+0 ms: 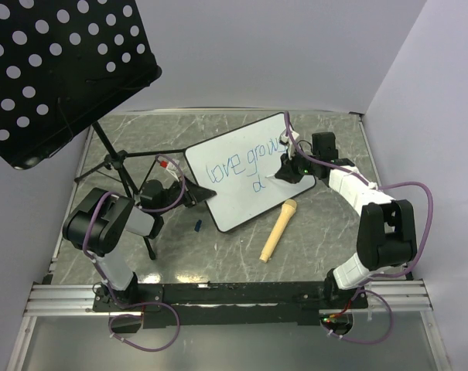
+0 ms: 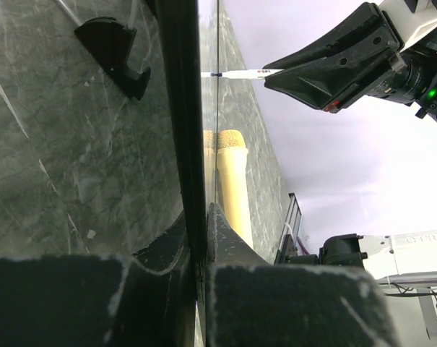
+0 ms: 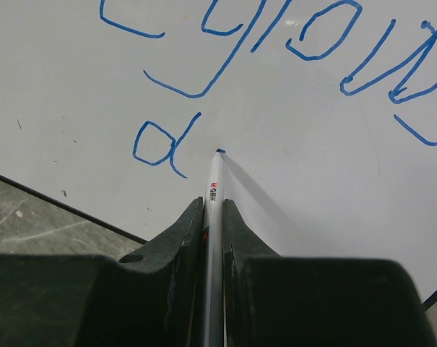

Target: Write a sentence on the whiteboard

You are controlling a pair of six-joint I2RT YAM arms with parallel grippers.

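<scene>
marbled table (image 1: 319, 224) under glossy whiteboard (image 1: 234, 205); right claw (image 3: 213, 206) pinches slim marker (image 3: 216, 177)

Whiteboard (image 1: 235, 207), blue sentence (image 1: 227, 171), right claw (image 1: 282, 175) over it

I am pinching a smooth white plastic marker (image 3: 216, 170) in my right end effector (image 3: 214, 206), its fingers (image 3: 167, 246) looking like matt, grainy black plastic. The whiteboard (image 3: 74, 87) under it is showing a glossy, smooth face; the counter (image 1: 218, 259) beside the whiteboard is looking like veined grey stone.

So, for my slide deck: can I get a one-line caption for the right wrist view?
Right gripper pinches a marker, its tip at the whiteboard beside a blue "d".
</scene>
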